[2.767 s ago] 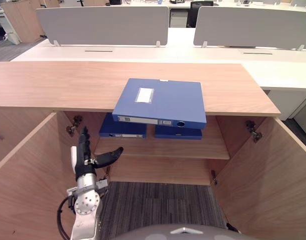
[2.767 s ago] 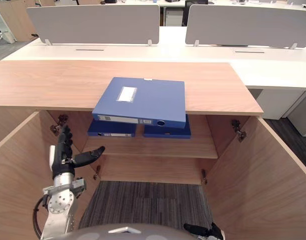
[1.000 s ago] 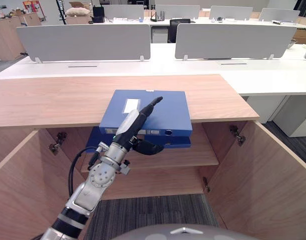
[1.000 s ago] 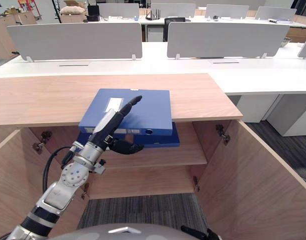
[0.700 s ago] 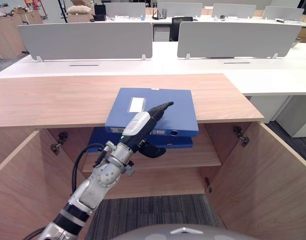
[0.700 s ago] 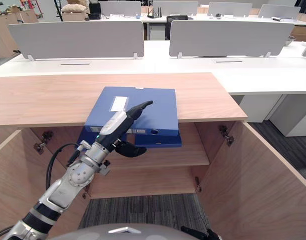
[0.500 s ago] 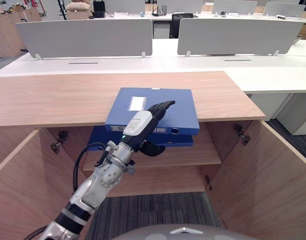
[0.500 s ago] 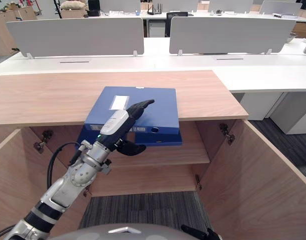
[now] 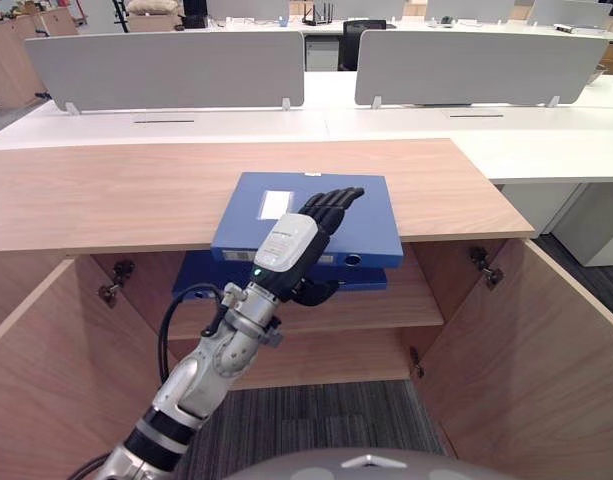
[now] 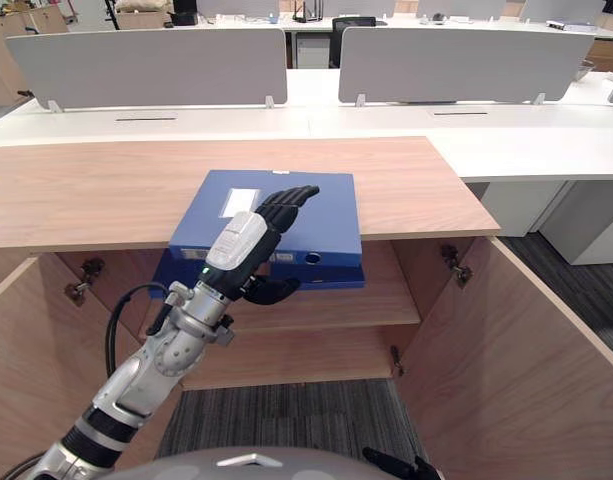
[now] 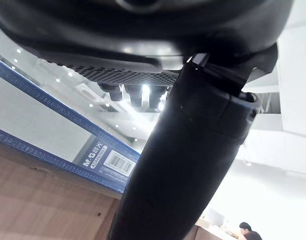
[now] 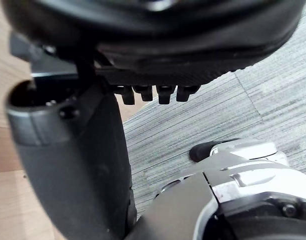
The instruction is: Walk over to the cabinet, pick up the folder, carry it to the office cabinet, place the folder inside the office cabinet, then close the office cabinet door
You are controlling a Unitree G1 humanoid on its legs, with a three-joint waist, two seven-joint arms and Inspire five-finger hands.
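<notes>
Folder point(image 9: 361, 215), blue, lies flat at the centre of the left eye view on the wooden cabinet top point(image 9: 116, 190), with its spine jutting just past the front edge. The left hand point(image 9: 291, 240) reaches up from the lower left. Its fingers point(image 9: 331, 203) are straight and close together over the folder's upper face, while the thumb point(image 9: 314, 292) is spread apart below the spine. Whether either presses the folder I cannot tell. Two more blue folders point(image 9: 201, 275) lie on the shelf beneath, and both cabinet doors point(image 9: 546, 340) stand open.

From the right eye, the same layout appears, with the fingers covering the middle of the folder's front half.

At the left wrist, the folder's labelled blue edge point(image 11: 100, 159) runs in from the left, between the row of fingertips above and the thick thumb point(image 11: 192, 165) below.

At the right wrist, the right hand point(image 12: 157, 30) shows loose fingers point(image 12: 162, 93) side by side, clasping nothing, above grey carpet point(image 12: 232, 105).
</notes>
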